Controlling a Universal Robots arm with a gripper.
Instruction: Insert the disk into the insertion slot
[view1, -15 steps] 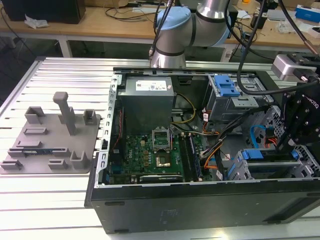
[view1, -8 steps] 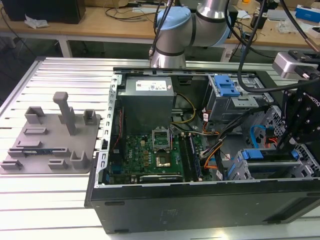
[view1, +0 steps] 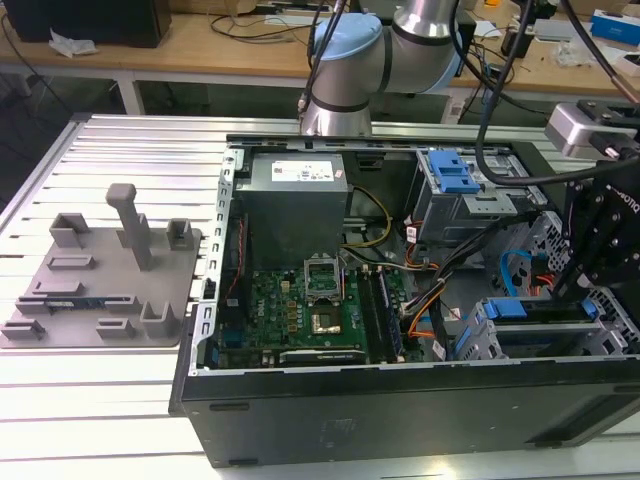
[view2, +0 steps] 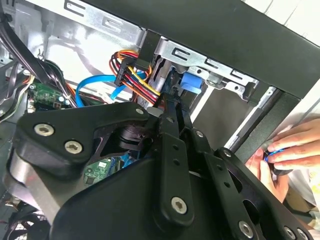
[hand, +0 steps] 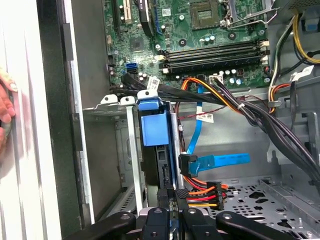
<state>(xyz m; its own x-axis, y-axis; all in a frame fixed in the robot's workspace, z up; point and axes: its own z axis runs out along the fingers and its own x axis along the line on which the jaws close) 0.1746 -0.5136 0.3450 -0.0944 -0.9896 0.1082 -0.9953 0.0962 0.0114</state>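
Here, in the exterior view, the jaws hang from the black wrist of the arm (view1: 345, 70) over the open computer case (view1: 400, 420) on the desk (view1: 110, 400). The disk (view1: 512, 309) sits directly under them, with its blue carrier edge at the mouth of the insertion slot (view1: 478, 342).

In the second wrist view the jaws reach forward, drawn close together. The blue carrier shows just past their tips, against the slot's grey sheet-metal rim. A person's hand (view2: 292, 150) rests outside the case wall, well off to one side of the jaws.

In the first wrist view the jaws look nearly closed and appear to pinch the disk's thin trailing edge. The disk stands on edge ahead of them, partly down between the perforated walls. A red, orange and yellow power plug (hand: 202, 192) lies just beside the jaws, and a flat blue data cable (hand: 220, 160) lies a little beyond it.

The main risk, as I judge it, is jamming: a slight tilt would catch the carrier on a cage wall. The plug beside the jaws could also snag them or get dragged, and so thin a pinch could slip under push.
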